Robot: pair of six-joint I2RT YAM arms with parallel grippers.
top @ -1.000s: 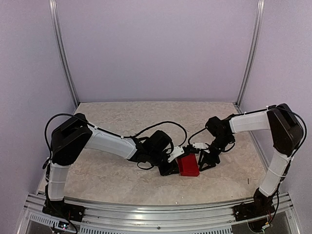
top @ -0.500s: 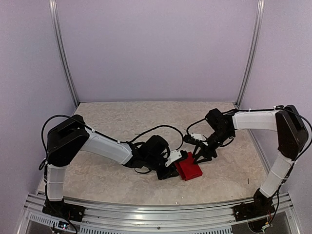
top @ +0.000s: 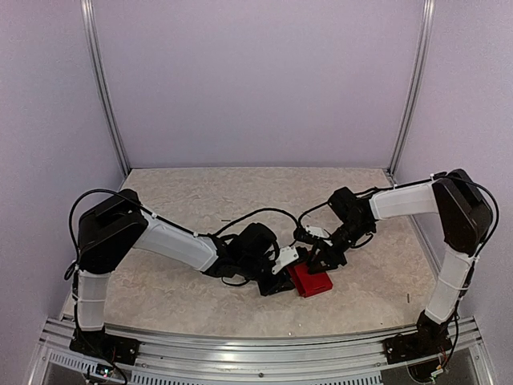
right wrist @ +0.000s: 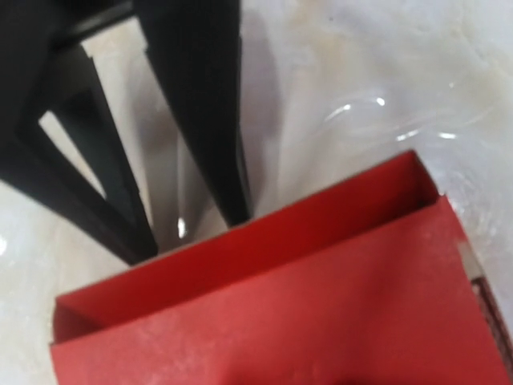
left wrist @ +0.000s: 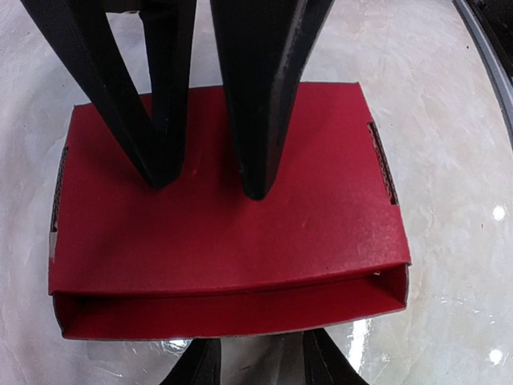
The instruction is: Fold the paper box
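Observation:
The paper box (top: 313,282) is a small flat red card box lying on the table between both arms. In the left wrist view its top panel (left wrist: 224,241) is closed and the near end stands open as a slot. My left gripper (left wrist: 260,361) is open, its fingertips apart at that open end with bare table between them; it shows at the box's left edge (top: 282,277) from above. My right gripper (left wrist: 207,183) is open, both tips resting on the top panel, and stands over the far side (top: 319,261). The right wrist view shows the box (right wrist: 304,305) and the left gripper (right wrist: 188,228), not its own fingers.
The marbled table (top: 184,200) is enclosed by lilac walls with metal posts (top: 104,88) at the back corners. An aluminium rail (top: 240,349) runs along the near edge. Black cables (top: 264,210) loop above both wrists.
My right gripper has moved to the left onto the box's top, its jaws narrowing. The left gripper and the box have shifted slightly toward the near edge.

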